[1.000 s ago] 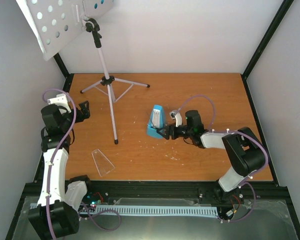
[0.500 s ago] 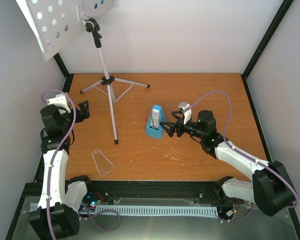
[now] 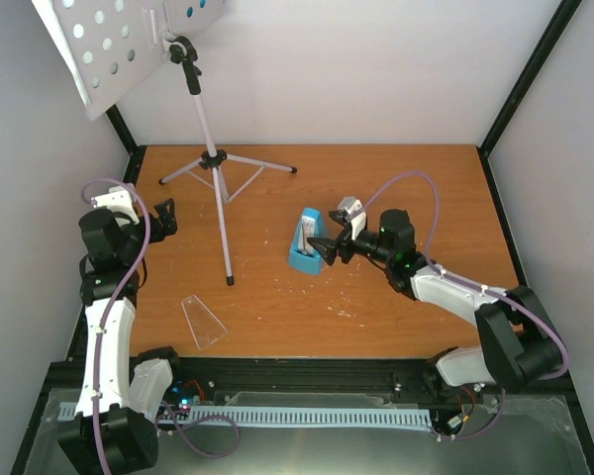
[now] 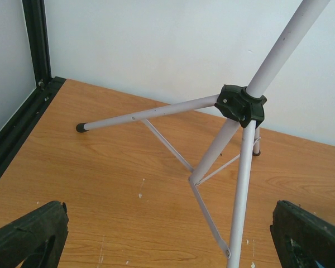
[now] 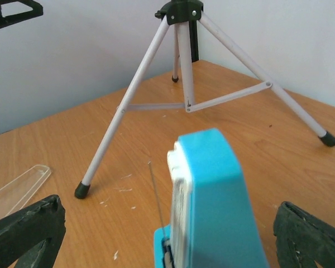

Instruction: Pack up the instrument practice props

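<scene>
The music stand has a white perforated desk (image 3: 99, 49) at the top left and a thin grey tripod (image 3: 214, 159) on the table's back left. The light-blue metronome (image 3: 305, 242) stands mid-table without its cover, its thin pendulum rod (image 5: 157, 195) bare. My right gripper (image 3: 329, 247) is open just right of it. In the right wrist view the metronome (image 5: 212, 206) rises close ahead between the wide-spread fingers (image 5: 22, 229), ungripped. My left gripper (image 3: 163, 220) is open left of the tripod, and a tripod leg (image 4: 243, 195) stands ahead of its empty jaws.
A clear pyramid-shaped cover (image 3: 203, 322) lies flat near the front left, also in the right wrist view (image 5: 17, 187). Black frame posts and white walls close in the wooden table (image 3: 406, 188). No sheet shows on the stand's desk.
The right gripper has opened wider and its arm has swung, its tips staying beside the metronome and edging slightly back. The left arm and the metronome have not moved.
</scene>
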Controlling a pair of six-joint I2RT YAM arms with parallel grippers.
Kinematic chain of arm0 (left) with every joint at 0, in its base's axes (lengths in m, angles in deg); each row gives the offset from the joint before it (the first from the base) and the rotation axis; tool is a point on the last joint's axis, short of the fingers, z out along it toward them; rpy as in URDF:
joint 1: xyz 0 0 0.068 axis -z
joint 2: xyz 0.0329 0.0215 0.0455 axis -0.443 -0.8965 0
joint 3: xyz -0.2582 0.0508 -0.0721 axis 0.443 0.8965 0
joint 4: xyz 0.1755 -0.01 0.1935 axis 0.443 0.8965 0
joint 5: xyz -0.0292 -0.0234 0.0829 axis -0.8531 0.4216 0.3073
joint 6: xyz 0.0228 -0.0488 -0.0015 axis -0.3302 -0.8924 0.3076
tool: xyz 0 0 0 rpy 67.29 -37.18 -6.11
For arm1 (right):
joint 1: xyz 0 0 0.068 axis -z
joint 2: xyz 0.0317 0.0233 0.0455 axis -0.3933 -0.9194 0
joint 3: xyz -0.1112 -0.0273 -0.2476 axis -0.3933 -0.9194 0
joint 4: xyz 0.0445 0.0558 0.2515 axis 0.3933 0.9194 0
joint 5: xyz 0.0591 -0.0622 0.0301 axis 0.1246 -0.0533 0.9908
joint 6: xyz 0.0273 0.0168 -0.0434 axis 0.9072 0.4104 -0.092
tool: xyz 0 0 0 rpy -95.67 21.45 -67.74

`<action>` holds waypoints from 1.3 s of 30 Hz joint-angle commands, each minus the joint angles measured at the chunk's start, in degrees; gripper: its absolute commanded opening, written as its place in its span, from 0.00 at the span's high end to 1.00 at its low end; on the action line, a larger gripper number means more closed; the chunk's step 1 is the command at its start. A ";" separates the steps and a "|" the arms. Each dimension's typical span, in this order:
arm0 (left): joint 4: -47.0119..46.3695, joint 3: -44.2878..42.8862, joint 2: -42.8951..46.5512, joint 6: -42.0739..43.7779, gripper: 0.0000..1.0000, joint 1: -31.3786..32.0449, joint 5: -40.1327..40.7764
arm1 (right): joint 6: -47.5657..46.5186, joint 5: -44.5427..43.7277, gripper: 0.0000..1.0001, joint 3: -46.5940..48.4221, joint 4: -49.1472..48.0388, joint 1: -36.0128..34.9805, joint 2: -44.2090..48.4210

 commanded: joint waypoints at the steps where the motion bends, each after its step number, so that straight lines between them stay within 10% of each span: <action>1: -0.72 -0.54 0.76 0.74 0.01 -0.02 0.23 | -6.10 -0.43 0.00 5.09 -2.59 -1.37 -4.18; 17: -1.03 -0.34 0.86 0.51 0.01 -0.02 -0.35 | -10.55 -4.08 0.01 8.65 -6.22 -1.63 -16.84; 39: -2.10 -0.58 -0.94 -0.10 0.01 -0.02 -3.63 | -7.43 -0.53 0.30 4.75 -11.75 -1.61 -15.07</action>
